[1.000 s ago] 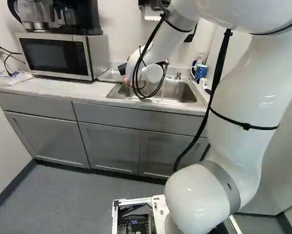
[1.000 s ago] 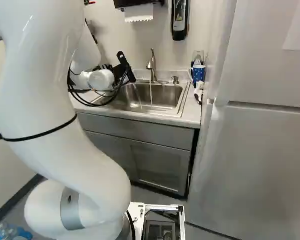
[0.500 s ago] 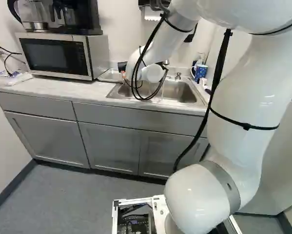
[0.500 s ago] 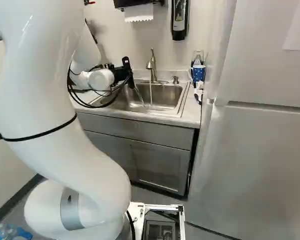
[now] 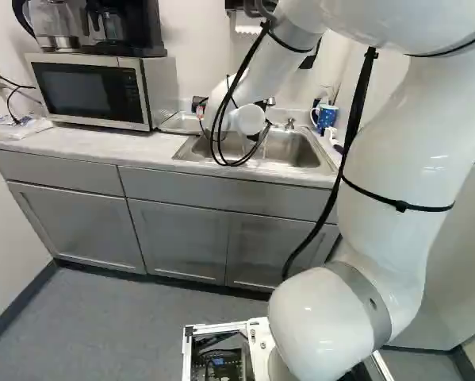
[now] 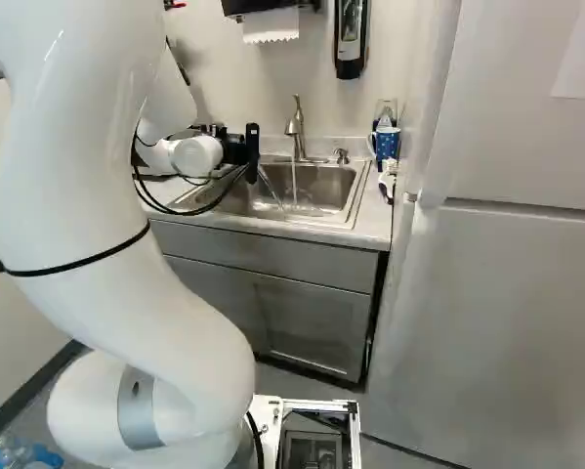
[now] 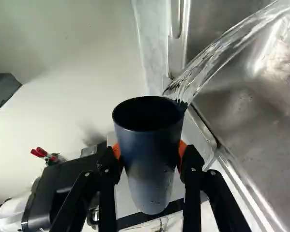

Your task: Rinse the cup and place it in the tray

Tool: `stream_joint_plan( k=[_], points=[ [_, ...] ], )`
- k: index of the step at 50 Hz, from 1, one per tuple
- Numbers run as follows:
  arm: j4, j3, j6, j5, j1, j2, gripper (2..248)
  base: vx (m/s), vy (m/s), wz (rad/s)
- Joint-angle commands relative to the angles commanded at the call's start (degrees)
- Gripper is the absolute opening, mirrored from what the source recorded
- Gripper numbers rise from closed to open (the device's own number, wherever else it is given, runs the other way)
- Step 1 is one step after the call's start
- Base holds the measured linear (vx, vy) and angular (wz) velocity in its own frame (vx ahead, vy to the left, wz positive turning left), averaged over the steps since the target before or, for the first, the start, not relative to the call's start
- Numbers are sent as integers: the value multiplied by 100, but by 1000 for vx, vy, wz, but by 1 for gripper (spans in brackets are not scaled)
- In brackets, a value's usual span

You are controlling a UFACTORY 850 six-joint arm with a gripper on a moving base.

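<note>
One gripper grasping one dark cup, two streams of water, one sink

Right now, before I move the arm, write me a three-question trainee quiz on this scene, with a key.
1. True or false: the black two-fingered gripper is shut on the dark, tapered cup.
2. Clear water leaving the cup's rim runs into: (a) the microwave, (b) the stainless-steel sink, (c) the floor?
3. Fill in: in the right base view, the blue white-dotted mug stands to the ____ of the sink.
Key: 1 true; 2 b; 3 right.
</note>
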Motion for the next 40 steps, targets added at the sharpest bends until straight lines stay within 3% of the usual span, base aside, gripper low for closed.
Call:
stream_joint_plan(
  k=[40],
  points=[
    [0,0,2348,0,0,0,124,0,0,0]
  ],
)
